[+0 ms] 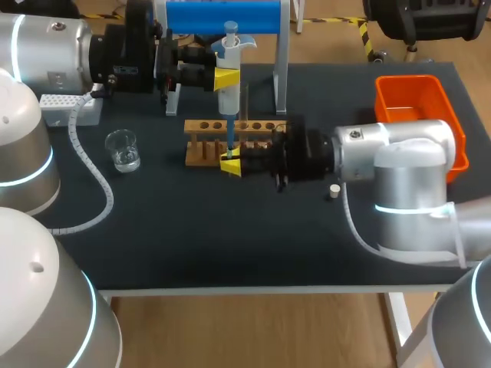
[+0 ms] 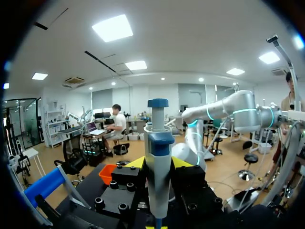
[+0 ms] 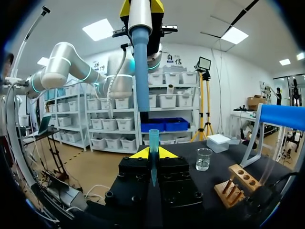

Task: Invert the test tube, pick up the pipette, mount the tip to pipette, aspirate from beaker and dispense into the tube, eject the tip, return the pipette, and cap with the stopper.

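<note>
Head view, lower right of centre: a stopper (image 1: 334, 190) lies on the bench (image 1: 230, 245). At centre, the right claw (image 1: 230, 165) is clamped on a blue tip (image 3: 153, 157), upright in front of the rack (image 1: 205, 127). Above it the left claw (image 1: 225, 78) grips the upright pipette (image 1: 229, 103), shaft directly over the tip. The beaker (image 1: 123, 149) stands at left.

The white pipette with blue plunger and shaft (image 1: 229, 84) stands upright, its lower end just over the small blue-green tip (image 3: 153, 152), which has its wide end up. The clear glass beaker (image 1: 123, 149), a little liquid inside, stands well left of the wooden rack (image 1: 201, 146) holding the upright glass test tube (image 1: 245, 103). The small pale stopper (image 1: 334, 190) sits apart to the rack's right.
</note>
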